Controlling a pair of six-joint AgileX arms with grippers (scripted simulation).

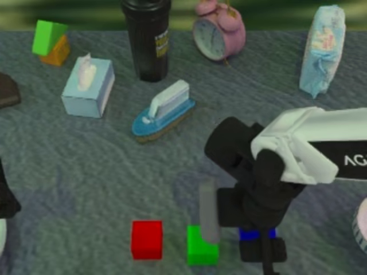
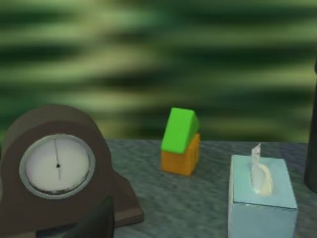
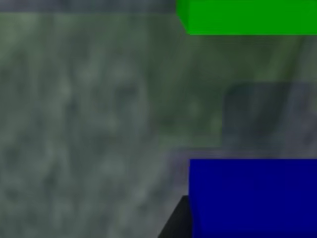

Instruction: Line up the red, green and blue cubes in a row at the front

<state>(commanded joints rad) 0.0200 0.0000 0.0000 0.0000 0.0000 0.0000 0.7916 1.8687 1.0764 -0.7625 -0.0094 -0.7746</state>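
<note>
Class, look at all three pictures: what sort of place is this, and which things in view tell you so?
Probably a rendered test tabletop, not a real room: a grey table before a blurred green backdrop, scattered with unrelated props such as a pink alarm clock, a tissue box and a scrubbing brush.

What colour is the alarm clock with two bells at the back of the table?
Pink; the alarm clock shows best in the top view.
</note>
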